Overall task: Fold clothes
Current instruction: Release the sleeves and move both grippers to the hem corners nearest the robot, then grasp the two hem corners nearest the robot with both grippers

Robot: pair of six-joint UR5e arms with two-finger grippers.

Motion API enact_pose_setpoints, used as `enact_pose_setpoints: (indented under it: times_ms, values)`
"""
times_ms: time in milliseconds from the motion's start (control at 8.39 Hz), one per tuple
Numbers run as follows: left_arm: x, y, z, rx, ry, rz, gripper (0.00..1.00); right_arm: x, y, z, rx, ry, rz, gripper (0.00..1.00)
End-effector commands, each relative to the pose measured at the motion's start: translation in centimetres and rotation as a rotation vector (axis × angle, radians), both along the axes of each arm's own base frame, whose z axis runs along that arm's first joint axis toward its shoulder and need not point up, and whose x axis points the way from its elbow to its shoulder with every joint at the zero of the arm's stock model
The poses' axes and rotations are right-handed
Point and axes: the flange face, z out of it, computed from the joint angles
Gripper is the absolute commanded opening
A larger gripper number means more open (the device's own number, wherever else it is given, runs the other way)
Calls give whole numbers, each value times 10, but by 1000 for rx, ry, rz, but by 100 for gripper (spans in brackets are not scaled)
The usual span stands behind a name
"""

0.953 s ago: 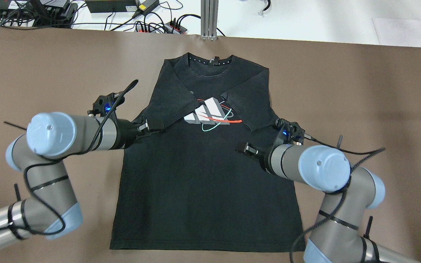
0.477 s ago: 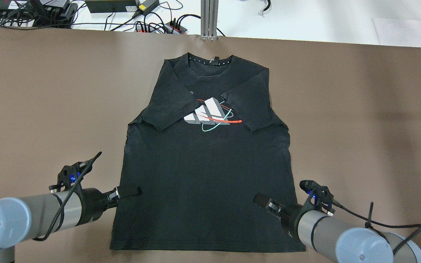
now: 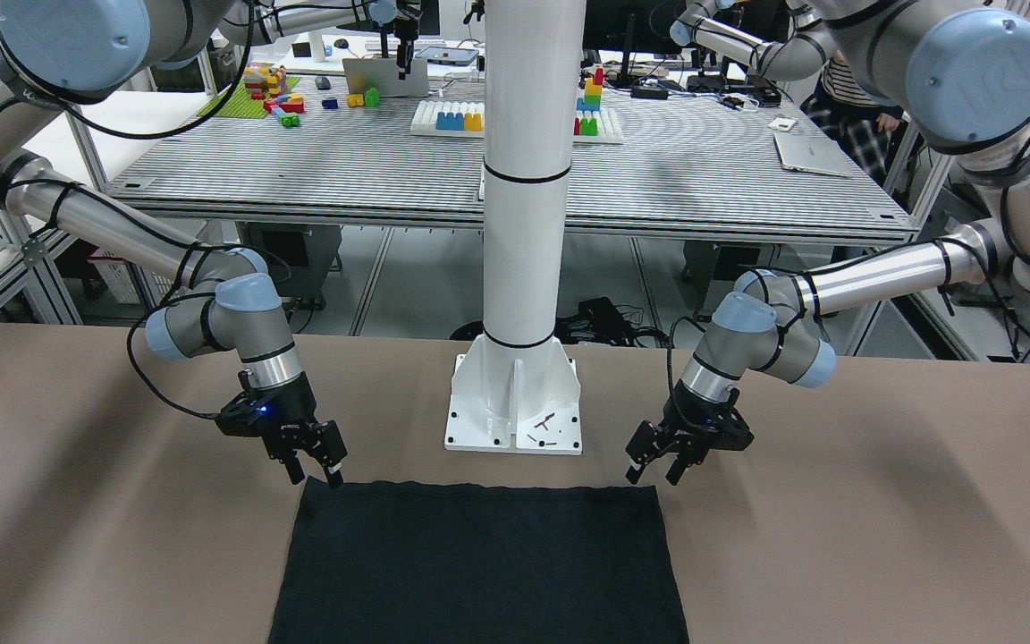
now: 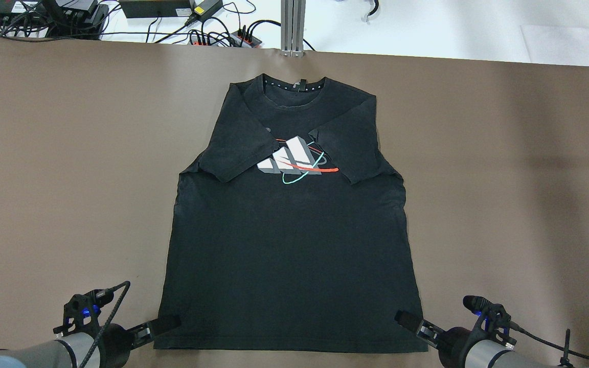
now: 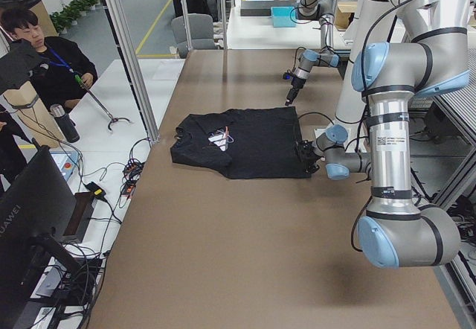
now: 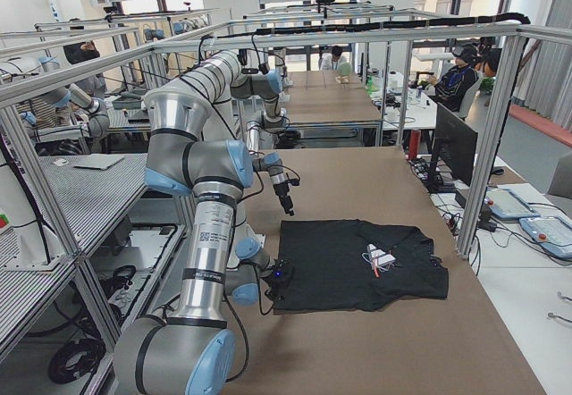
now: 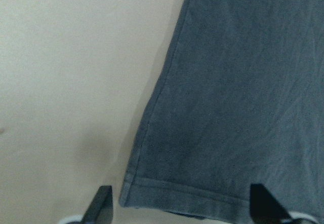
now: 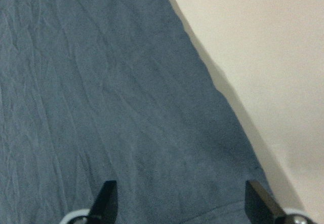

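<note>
Front-facing view: the black T-shirt (image 3: 479,563) lies flat on the brown counter (image 3: 882,537), its hem toward the robot's edge and just short of the white pillar (image 3: 524,268). The left pincer (image 3: 654,472) and right pincer (image 3: 316,474) hang at the two hem corners, jaws apart and empty.

Overhead view: the shirt sits mid-counter with its collar (image 4: 293,84) toward the far edge. Both sleeves are folded in beside the printed logo (image 4: 294,161).

Side views: the same layout shows, too small to judge the jaws.

Left wrist view: the fingertips (image 7: 101,206) stand wide, straddling the hem corner (image 7: 129,196).

Right wrist view: the fingertips (image 8: 106,198) are equally wide over cloth, and the shirt's side edge runs toward the outer one.

The shirt looks light, soft and limp, so it should sag between two grips. The hem corners seem the best hold, pinched low enough to catch both layers, then lifted evenly.
</note>
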Motion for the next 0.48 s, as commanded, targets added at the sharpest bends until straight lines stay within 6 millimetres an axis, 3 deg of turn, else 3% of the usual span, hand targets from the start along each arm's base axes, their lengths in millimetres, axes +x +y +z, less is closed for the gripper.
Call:
enact_pose_setpoints:
  times_ms: [0, 358]
  values:
    - [11, 10, 17, -10, -30, -1, 95, 0, 1, 1, 0, -1, -1, 91]
    - [15, 10, 20, -3, -36, -22, 87, 1, 0, 1, 1, 0, 0, 92]
